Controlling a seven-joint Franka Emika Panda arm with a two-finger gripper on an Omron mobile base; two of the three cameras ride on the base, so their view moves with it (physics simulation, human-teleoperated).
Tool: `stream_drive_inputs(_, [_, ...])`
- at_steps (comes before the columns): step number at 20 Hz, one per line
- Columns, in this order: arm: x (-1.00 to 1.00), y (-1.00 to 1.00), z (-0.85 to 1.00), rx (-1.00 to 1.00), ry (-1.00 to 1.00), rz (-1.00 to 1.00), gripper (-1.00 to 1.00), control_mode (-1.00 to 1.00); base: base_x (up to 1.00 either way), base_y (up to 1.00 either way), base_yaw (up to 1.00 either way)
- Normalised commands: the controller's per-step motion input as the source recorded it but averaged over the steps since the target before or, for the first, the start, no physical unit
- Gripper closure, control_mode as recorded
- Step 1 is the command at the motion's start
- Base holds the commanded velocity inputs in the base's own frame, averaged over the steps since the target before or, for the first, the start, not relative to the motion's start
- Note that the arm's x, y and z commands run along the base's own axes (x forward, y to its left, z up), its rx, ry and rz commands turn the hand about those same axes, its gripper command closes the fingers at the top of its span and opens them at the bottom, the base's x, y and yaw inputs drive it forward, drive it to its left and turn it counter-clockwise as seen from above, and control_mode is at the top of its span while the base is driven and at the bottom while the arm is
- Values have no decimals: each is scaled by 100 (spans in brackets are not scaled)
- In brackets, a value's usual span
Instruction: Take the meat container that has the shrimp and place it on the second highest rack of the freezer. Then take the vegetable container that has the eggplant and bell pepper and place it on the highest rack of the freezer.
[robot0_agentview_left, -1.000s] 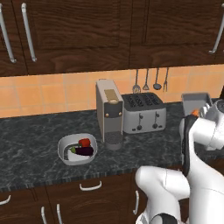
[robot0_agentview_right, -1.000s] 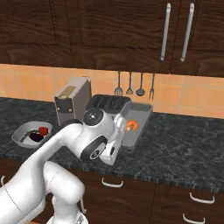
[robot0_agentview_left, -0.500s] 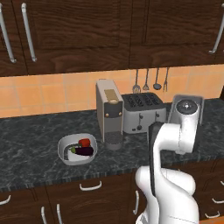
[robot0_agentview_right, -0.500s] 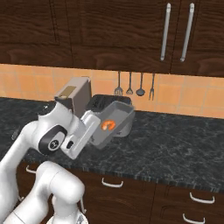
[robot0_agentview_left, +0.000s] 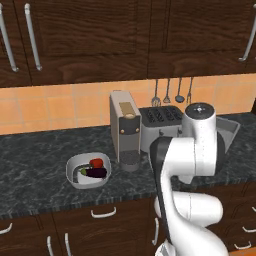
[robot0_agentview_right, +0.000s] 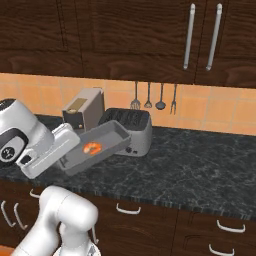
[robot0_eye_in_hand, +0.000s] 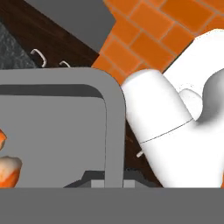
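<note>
Right base view: claw (robot0_agentview_right: 64, 159) is gripping the tilted grey dish (robot0_agentview_right: 97, 146) by its rim, carrying the shrimp (robot0_agentview_right: 91, 147); levelling it should prevent spilling.

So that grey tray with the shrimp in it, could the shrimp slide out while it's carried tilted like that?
Possibly. The meat container is held tilted off the counter, and the shrimp lies loose on its smooth floor, so it may slide. The raised walls should probably stop it. The tray looks stiff, keeping its shape though gripped at one rim.
</note>
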Motion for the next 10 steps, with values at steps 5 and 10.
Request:
stream_drive_inputs(5, [-38,24,-100,-1,-9,6,100,-100,0,0,0])
stream_drive_inputs(10, [-15,5,-52,0,-8,6,100,100,-23,5,5])
